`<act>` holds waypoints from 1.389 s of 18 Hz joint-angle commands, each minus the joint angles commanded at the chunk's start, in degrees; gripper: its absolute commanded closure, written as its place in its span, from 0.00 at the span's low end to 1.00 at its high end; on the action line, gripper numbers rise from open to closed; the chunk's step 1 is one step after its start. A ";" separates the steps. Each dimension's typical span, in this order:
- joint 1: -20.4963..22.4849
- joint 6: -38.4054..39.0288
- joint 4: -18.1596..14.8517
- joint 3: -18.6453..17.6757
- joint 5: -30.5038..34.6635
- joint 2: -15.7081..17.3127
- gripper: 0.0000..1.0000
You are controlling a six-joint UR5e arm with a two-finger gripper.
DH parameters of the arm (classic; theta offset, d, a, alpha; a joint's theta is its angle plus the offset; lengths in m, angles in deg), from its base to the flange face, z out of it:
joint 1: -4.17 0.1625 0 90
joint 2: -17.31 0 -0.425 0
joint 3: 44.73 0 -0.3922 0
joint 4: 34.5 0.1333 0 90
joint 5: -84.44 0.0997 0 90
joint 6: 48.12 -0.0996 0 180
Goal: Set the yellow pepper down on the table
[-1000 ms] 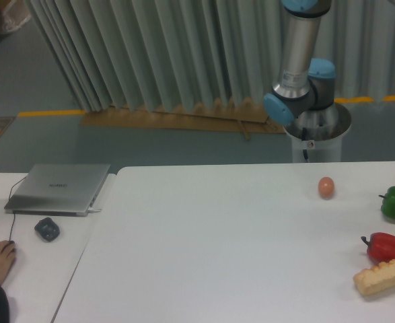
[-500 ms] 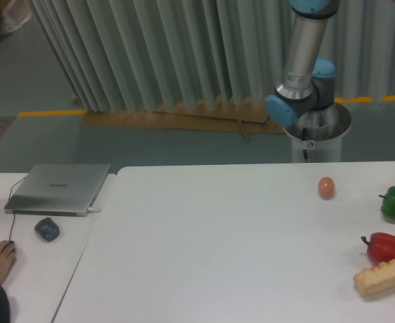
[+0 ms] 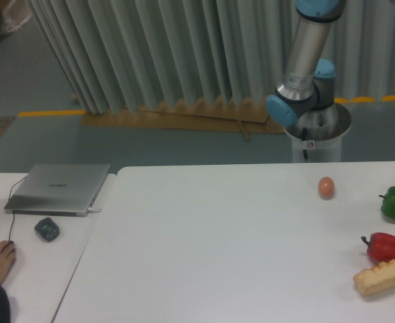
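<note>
While the arm [image 3: 303, 67] reaches out of frame above the table [image 3: 217, 249], its gripper is unseen, so its grasp cannot be judged. No yellow pepper shows; whether one is being carried off-frame cannot be told.

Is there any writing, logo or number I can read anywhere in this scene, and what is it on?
None can be read.
Laptop: a faint mark on the grey lid, too blurred to read.
Robot base: a small red and white sticker, too small to read.
</note>
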 joint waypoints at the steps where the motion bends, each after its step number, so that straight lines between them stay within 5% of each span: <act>1: 0.00 0.09 0.00 0.00 0.00 -0.17 0.00; 6: 0.09 0.18 0.09 0.00 0.09 -0.62 0.01; 10: -0.17 0.44 0.18 0.35 0.26 -0.62 0.60; 20: -1.14 1.31 -2.81 3.78 0.18 1.22 0.64; 25: -8.34 16.85 -7.73 7.29 -1.40 3.51 0.64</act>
